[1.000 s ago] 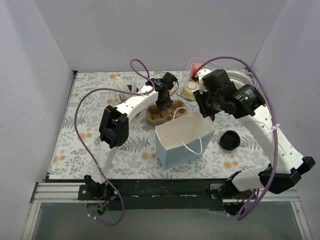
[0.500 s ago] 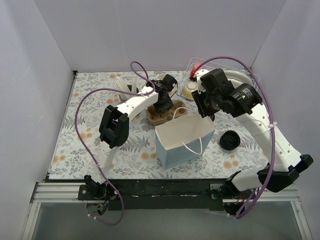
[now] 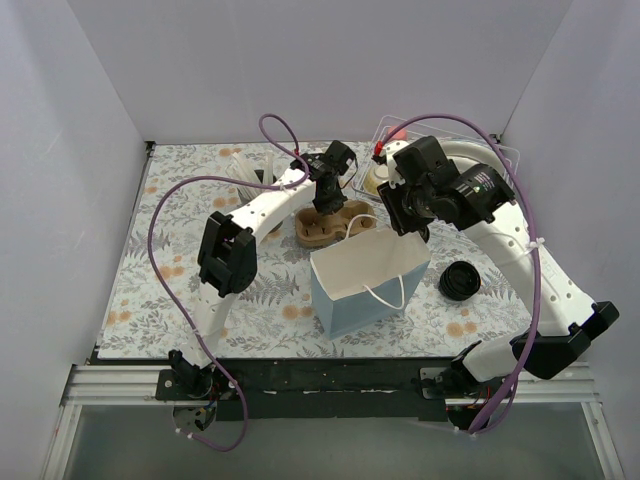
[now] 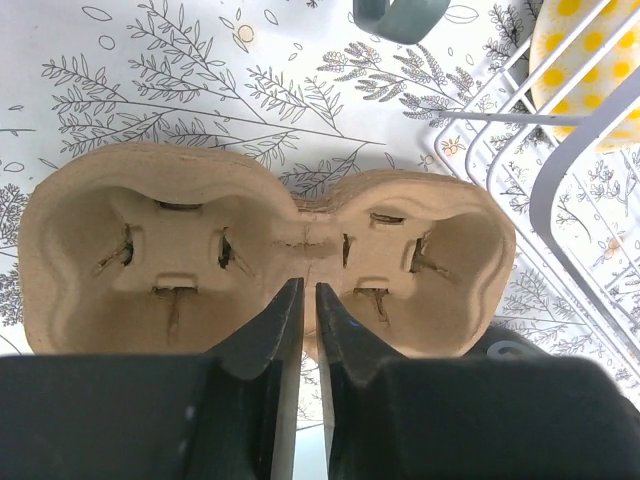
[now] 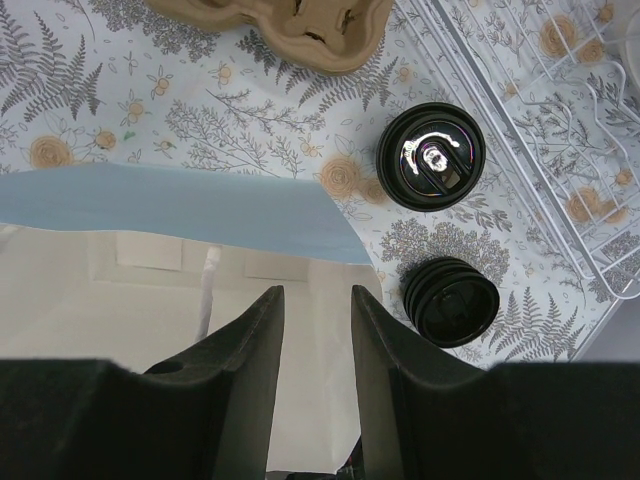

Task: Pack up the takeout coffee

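My left gripper point(image 4: 309, 286) hangs over the cardboard cup carrier point(image 4: 250, 215), fingers nearly pressed together; my right gripper point(image 5: 316, 292) is spread, empty, above the blue bag point(image 5: 180, 215).

Black cups point(image 5: 431, 157), tan carrier point(image 4: 260, 260), pale blue bag point(image 3: 365, 275), fern-and-flower printed tablecloth point(image 3: 170, 240).

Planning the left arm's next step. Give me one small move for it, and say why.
Probably raise the left gripper slightly to test its hold: the fingers stand almost together at the waist of the empty cardboard carrier, but whether they pinch its wall is unclear. The paper bag stands open alongside.
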`<action>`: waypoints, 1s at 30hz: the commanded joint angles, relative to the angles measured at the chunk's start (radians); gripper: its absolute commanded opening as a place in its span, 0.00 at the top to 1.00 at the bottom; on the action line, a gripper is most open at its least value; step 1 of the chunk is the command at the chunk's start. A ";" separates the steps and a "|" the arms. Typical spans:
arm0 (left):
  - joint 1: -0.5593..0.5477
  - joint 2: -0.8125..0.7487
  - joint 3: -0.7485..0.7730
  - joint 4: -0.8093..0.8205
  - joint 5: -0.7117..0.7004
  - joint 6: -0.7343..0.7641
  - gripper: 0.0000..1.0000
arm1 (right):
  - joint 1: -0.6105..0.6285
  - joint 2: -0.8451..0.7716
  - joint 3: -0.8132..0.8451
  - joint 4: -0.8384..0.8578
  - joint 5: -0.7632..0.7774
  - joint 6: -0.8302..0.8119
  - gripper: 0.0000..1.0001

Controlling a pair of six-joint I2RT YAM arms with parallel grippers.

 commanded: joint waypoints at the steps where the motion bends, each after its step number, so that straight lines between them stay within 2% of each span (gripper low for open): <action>1: -0.007 -0.066 0.014 -0.014 -0.022 0.025 0.89 | -0.003 -0.002 0.031 0.024 -0.010 -0.014 0.59; 3: -0.007 -0.073 0.013 -0.017 -0.027 0.025 0.84 | -0.001 -0.007 0.019 0.026 -0.009 -0.014 0.60; 6: -0.007 -0.077 -0.016 -0.005 -0.018 0.019 0.65 | -0.002 -0.010 0.019 0.021 -0.009 -0.014 0.59; 10: -0.007 -0.060 -0.064 0.038 0.010 0.016 0.56 | -0.001 -0.011 0.016 0.015 -0.004 -0.014 0.59; 17: -0.013 -0.018 -0.068 0.061 0.018 0.012 0.54 | -0.001 0.013 0.031 0.007 -0.010 -0.012 0.60; 20: -0.016 -0.017 -0.072 0.070 0.002 0.020 0.60 | -0.001 0.030 0.041 0.004 -0.019 -0.014 0.59; 23: -0.016 -0.020 -0.093 0.084 -0.005 0.025 0.62 | 0.000 0.041 0.045 0.001 -0.026 -0.011 0.60; 30: -0.027 -0.017 -0.079 0.086 -0.024 0.032 0.57 | 0.002 0.055 0.033 0.003 -0.030 -0.012 0.60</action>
